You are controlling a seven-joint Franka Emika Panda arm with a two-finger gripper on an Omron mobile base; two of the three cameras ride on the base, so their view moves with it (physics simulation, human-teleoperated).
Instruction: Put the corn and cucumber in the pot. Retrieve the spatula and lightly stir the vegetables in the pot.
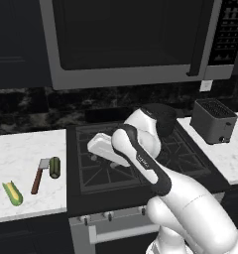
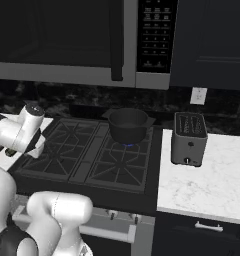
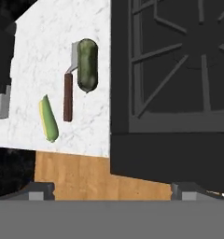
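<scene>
The gripper (image 3: 111,189) is wide open and holds nothing. The cucumber (image 3: 87,65) lies ahead on the white counter (image 3: 34,56), beside the stove (image 3: 170,84), lengthwise along the stove's edge. The corn (image 3: 49,119) lies just beside the spatula (image 3: 68,93).

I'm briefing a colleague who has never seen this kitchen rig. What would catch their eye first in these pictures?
Probably the white arm folded over the black gas stove, its open gripper looking down at the white marble counter. There the yellow, green-husked corn, the reddish-handled grey spatula and the stubby dark green cucumber lie together. The round dark pot sits on a lit back burner, beside the boxy grey toaster.
</scene>
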